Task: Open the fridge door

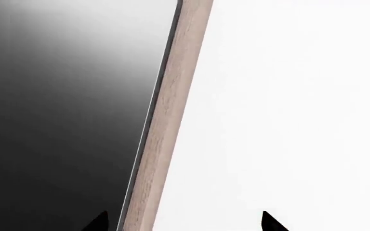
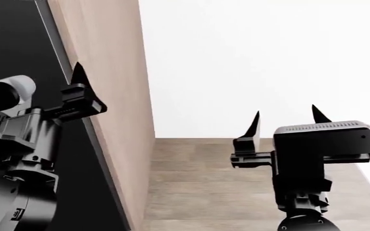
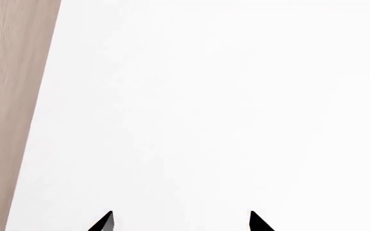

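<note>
Of the fridge I see only a glossy dark face at the head view's left edge. It fills one side of the left wrist view as a dark, grey-shaded fridge surface. No handle shows in any view. My left gripper is open, held close in front of the fridge's edge where it meets a wooden panel. One of its fingertips shows in the head view. My right gripper is open and empty, off to the right over the floor. In its own view the right gripper faces a plain white wall.
A tall light-brown wooden panel stands right beside the fridge, seen edge-on as a strip of wooden panel in the left wrist view. A white wall stands behind and wooden floorboards lie below.
</note>
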